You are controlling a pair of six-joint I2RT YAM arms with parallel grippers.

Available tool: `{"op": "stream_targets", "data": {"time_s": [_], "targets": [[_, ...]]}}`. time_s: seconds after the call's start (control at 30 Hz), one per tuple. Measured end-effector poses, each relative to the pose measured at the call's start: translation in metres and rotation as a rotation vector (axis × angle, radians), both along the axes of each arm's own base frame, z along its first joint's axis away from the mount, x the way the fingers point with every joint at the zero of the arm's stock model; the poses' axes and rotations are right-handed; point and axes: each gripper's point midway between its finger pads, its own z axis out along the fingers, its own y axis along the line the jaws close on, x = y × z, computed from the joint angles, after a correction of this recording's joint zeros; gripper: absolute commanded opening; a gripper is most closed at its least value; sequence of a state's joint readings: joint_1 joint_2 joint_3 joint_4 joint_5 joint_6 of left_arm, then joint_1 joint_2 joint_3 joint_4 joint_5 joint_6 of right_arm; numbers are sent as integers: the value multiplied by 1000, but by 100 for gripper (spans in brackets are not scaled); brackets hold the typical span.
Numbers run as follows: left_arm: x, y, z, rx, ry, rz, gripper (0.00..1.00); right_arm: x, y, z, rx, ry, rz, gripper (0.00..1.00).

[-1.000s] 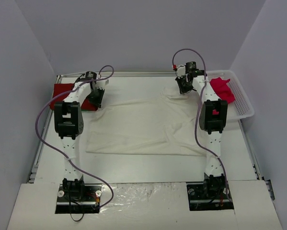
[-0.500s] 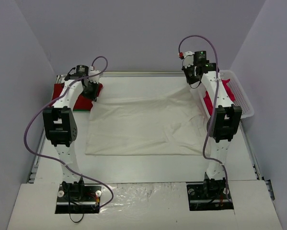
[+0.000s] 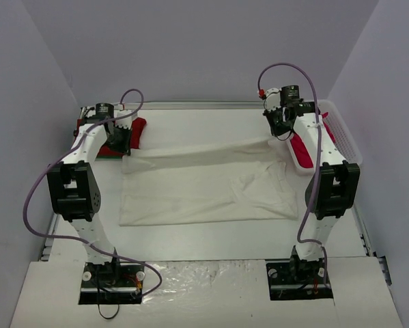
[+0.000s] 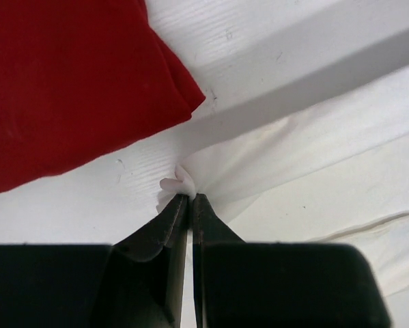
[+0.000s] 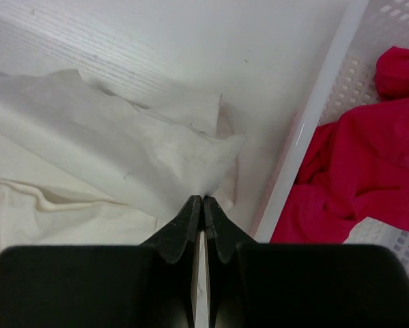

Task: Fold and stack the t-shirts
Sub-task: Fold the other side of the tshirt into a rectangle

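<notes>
The cream-white t-shirt (image 3: 190, 188) lies spread across the middle of the table (image 3: 211, 236), and its far edge is lifted into a taut band between the 2 arms. The left gripper (image 4: 189, 199) is clenched on the shirt's far-left corner, with a small tuft of cloth poking out past its tips. The right gripper (image 5: 202, 202) is clamped on the far-right corner in the same way. The red t-shirt (image 4: 67, 82) sits folded at the far-left corner of the table, just beside the left pinch. The pinkish-red t-shirt (image 5: 354, 184) lies crumpled in the white lattice basket (image 5: 312, 137) on the right. This looks like the first fold of the cream shirt. The next move probably calls for both arms to release the raised edge near the far side of the table, with little further travel across it. No brand, label or writing is legible anywhere.
</notes>
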State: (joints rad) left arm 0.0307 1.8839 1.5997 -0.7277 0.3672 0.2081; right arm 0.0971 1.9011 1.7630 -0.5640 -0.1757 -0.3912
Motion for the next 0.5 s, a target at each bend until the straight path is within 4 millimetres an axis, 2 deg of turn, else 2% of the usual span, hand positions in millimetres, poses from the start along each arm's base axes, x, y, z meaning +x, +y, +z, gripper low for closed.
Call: {"op": "stream_targets", "data": {"time_s": [0.17, 0.5], "targets": [[-11, 7, 8, -9, -24, -1, 2, -27, -3, 5, -3, 8, -2, 0], [-37, -1, 5, -33, -20, -52, 2, -66, -7, 3, -4, 27, -2, 0]]}}
